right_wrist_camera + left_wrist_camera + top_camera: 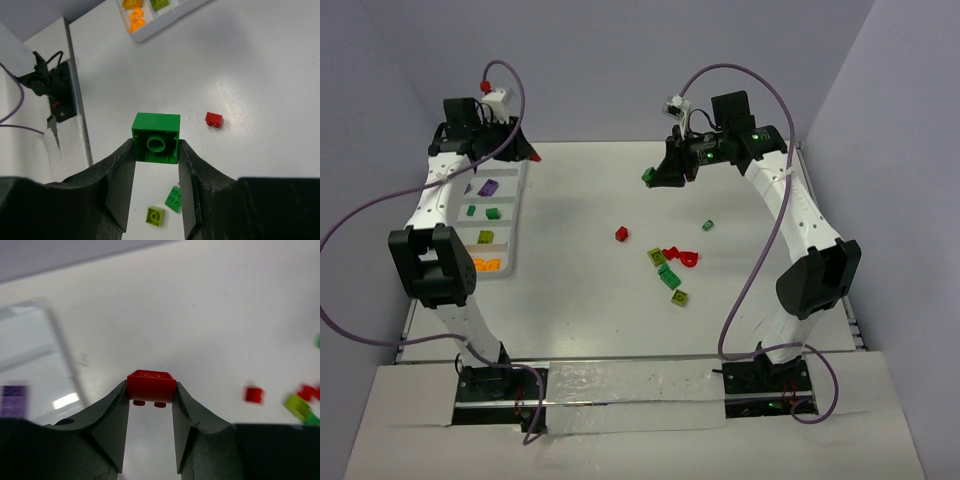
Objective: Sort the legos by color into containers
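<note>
My left gripper [527, 152] is shut on a small red lego [151, 386], held high up by the far right corner of the white tray [513, 232]. The tray's rim also shows in the left wrist view [56, 340]. Its compartments hold a purple lego [488, 187], two green legos [471, 210], a lime one [485, 237] and orange ones [485, 265]. My right gripper [663, 172] is shut on a green lego [156, 137], held up above the table's far middle. Loose red [621, 233], green [668, 277] and lime [678, 297] legos lie mid-table.
More loose legos lie right of centre: a small green one [708, 225], two red ones [680, 257] and a lime one [655, 257]. Purple cables loop from both arms. The arm bases stand at the near edge. Walls close in on both sides.
</note>
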`<state>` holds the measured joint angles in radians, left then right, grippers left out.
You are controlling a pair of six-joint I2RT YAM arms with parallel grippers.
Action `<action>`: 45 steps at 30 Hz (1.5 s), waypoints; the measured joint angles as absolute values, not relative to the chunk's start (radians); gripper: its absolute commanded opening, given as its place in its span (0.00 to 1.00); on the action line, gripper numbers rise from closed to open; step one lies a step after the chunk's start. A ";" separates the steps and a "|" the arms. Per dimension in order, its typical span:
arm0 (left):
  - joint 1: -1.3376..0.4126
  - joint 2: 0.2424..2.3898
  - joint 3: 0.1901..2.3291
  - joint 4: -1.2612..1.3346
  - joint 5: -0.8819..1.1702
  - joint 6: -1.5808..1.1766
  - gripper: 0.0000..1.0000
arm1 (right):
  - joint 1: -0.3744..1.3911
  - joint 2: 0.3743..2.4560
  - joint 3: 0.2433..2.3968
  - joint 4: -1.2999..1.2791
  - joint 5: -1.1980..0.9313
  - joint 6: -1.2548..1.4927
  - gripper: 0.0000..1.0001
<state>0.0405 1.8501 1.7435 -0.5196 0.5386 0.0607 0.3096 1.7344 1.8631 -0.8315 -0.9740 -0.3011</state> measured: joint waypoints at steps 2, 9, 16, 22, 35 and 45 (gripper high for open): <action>0.057 1.902 1.802 -0.489 0.408 0.052 0.00 | 0.310 1.734 1.854 -0.832 -0.946 -0.307 0.00; 0.074 2.069 1.870 -0.371 0.131 -0.014 0.00 | 0.310 1.731 1.823 -0.835 -0.879 -0.314 0.00; 0.111 2.186 1.893 -0.259 0.072 -0.094 0.00 | 0.310 1.729 1.823 -0.835 -0.846 -0.317 0.00; 0.133 2.255 1.942 -0.199 0.060 -0.120 0.09 | 0.310 1.729 1.823 -0.835 -0.823 -0.326 0.00; 0.131 2.344 1.985 -0.161 0.068 -0.126 0.32 | 0.310 1.729 1.823 -0.840 -0.801 -0.334 0.00; 0.131 2.387 2.018 -0.160 0.067 -0.124 0.84 | 0.310 1.729 1.823 -0.841 -0.793 -0.334 0.00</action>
